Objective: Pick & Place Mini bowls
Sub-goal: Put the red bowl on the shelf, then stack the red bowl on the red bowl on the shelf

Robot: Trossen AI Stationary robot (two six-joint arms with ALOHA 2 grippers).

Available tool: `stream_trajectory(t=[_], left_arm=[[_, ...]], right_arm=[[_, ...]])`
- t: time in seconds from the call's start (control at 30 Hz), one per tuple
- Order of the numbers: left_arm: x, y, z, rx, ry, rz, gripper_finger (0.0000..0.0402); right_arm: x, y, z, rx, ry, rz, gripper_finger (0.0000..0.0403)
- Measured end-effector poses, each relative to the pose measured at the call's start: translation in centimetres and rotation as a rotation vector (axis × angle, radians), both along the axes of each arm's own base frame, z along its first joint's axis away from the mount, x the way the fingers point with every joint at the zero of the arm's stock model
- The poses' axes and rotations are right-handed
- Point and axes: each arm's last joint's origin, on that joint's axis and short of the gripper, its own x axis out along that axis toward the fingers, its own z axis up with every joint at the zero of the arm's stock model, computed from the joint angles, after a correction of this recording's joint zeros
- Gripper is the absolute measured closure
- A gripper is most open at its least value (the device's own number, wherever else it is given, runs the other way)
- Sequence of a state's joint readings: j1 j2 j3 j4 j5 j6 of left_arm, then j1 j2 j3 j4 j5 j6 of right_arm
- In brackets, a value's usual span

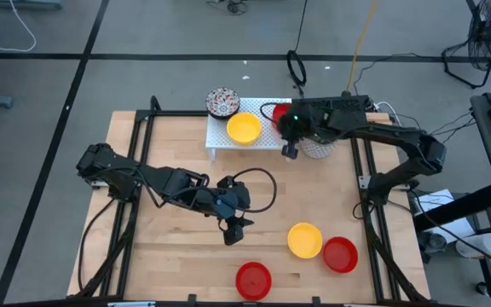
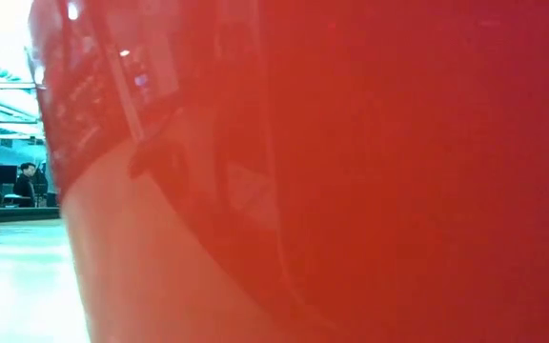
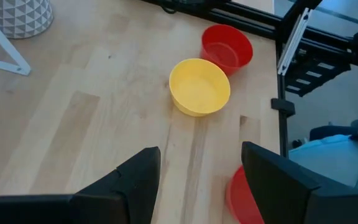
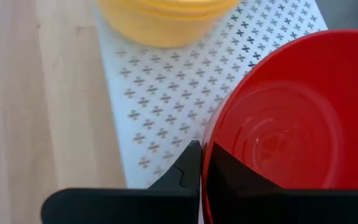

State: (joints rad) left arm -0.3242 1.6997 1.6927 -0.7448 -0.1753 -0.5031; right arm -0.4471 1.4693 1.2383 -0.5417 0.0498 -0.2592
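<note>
A white perforated shelf (image 1: 267, 128) is taken as the landmark, at the table's (image 1: 177, 264) far edge; a yellow bowl (image 1: 244, 129) is seen sitting on it, a patterned bowl (image 1: 222, 102) at its far left corner, apparently on the corner's edge, and a red bowl (image 1: 278, 113) on its right part, just beside the yellow one. The right gripper (image 1: 290, 138) is held over the shelf's right end; in the right wrist view its fingers (image 4: 185, 171) are clamped on the rim of the red bowl (image 4: 291, 130), one finger outside, one inside, the bowl tilted over the shelf (image 4: 166, 118) next to the yellow bowl (image 4: 160, 18). The left gripper (image 1: 232, 230) is hovered over bare wood well in front of the shelf; its fingers (image 3: 135, 180) are spread apart with nothing between them. Well in front of the shelf, near the table's front edge, a second yellow bowl (image 1: 304, 240) and a second red bowl (image 1: 340, 254) are seen touching, a third red bowl (image 1: 253, 280) apart to their left. The low view is filled by a red surface; a person (image 2: 27, 183) is seen far behind.
</note>
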Motion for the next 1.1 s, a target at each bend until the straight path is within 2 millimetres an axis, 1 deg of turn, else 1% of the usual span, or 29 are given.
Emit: stream_trajectory(t=[0.1,0.27,0.4,0.5,0.6,0.67,0.83,0.9,1.0,1.1], left_arm=[[0.0,0.0,0.0,0.003,0.0,-0.003,0.0172],[0.0,0.0,0.0,0.002,0.0,-0.002,0.0172],[0.0,-0.1,0.0,0.001,0.001,-0.004,0.0172],[0.0,-0.1,0.0,0.0,0.002,-0.003,0.0172],[-0.1,-0.1,0.0,0.001,0.006,-0.003,0.0172],[-0.1,-0.1,-0.1,0.002,0.008,-0.003,0.0172],[-0.1,-0.1,-0.1,0.002,0.009,-0.004,0.0172],[-0.1,0.0,-0.1,0.002,0.01,-0.004,0.0172],[-0.1,0.0,-0.1,0.006,0.015,-0.007,0.0172],[-0.1,-0.1,-0.1,0.007,0.019,-0.028,0.0172]], right_arm=[[1.2,-0.8,0.5,-0.016,-0.013,0.0,0.0402],[2.2,-2.0,0.5,-0.016,-0.01,-0.014,0.0389],[2.3,-3.1,-0.2,-0.009,0.006,-0.041,0.0376],[2.4,-3.8,-0.3,-0.02,-0.015,-0.058,0.0366],[2.5,-4.2,0.1,-0.044,-0.06,-0.067,0.0349],[2.7,-4.3,0.4,-0.06,-0.088,-0.068,0.033],[2.3,-4.0,1.8,-0.09,-0.148,-0.065,0.0267],[1.8,-3.5,2.5,-0.092,-0.151,-0.06,0.0245],[0.9,-2.0,4.2,-0.079,-0.195,-0.057,0.0226],[-0.4,0.4,6.0,-0.041,-0.219,-0.006,0.0222]])
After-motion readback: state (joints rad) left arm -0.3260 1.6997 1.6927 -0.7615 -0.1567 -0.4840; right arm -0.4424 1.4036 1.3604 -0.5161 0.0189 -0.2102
